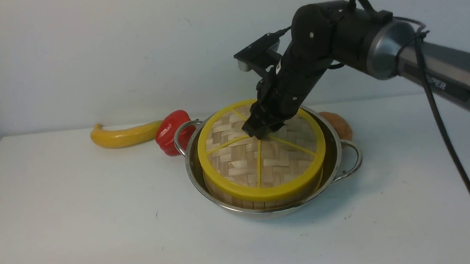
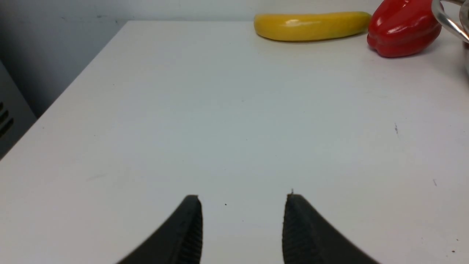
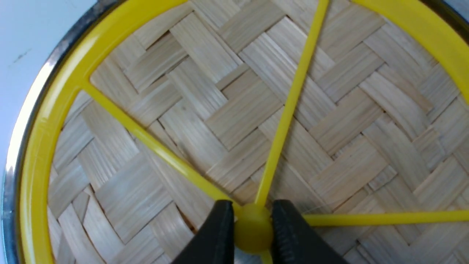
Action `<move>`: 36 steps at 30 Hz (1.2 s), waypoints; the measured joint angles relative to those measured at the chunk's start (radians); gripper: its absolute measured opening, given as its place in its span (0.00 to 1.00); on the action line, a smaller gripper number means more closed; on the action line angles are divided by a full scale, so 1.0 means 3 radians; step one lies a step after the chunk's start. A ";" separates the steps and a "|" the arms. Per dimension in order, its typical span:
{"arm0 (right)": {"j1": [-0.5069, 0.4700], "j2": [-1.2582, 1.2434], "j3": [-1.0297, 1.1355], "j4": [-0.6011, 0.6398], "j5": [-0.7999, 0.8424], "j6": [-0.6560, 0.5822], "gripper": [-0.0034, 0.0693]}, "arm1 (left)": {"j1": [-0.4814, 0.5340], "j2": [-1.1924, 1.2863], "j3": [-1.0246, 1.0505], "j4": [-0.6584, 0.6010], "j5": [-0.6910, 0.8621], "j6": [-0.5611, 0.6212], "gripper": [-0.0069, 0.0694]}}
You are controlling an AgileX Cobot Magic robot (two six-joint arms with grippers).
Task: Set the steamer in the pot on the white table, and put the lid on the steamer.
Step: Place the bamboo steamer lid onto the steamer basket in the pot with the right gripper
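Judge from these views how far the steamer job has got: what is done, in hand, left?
Done: the steamer sits inside the pot, and the lid lies on it. In hand: the right tool is shut on the lid's centre knob. Left: release and withdraw. The left tool is open over the white table.

Front cam: from robot's side, looks fwd and down over the white table [image 1: 84,218] to back wall; pot [image 1: 334,143] mid-frame, mid range. Left wrist cam: low, near tabletop, faces along it; banana [image 2: 311,25] and red pepper [image 2: 403,27] at top right, both also in front view's left-centre. Right wrist cam: v. close, straight down on the lid [image 3: 234,121], shared w/ front view.
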 joint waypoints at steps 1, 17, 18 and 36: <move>0.0000 0.0000 0.0000 -0.0026 -0.0016 0.0004 0.20 | 0.0000 0.0000 0.0000 0.0000 0.0000 0.0000 0.47; 0.0004 0.0000 0.0000 -0.0031 -0.0067 -0.0006 0.20 | 0.0000 0.0000 0.0000 0.0000 0.0000 0.0000 0.47; 0.0004 0.0000 0.0000 -0.0007 -0.0077 -0.0023 0.20 | 0.0000 0.0000 0.0000 0.0000 0.0000 0.0000 0.47; 0.0004 0.0085 -0.0066 -0.0049 -0.0153 0.0034 0.20 | 0.0000 0.0000 0.0000 0.0000 0.0000 0.0000 0.47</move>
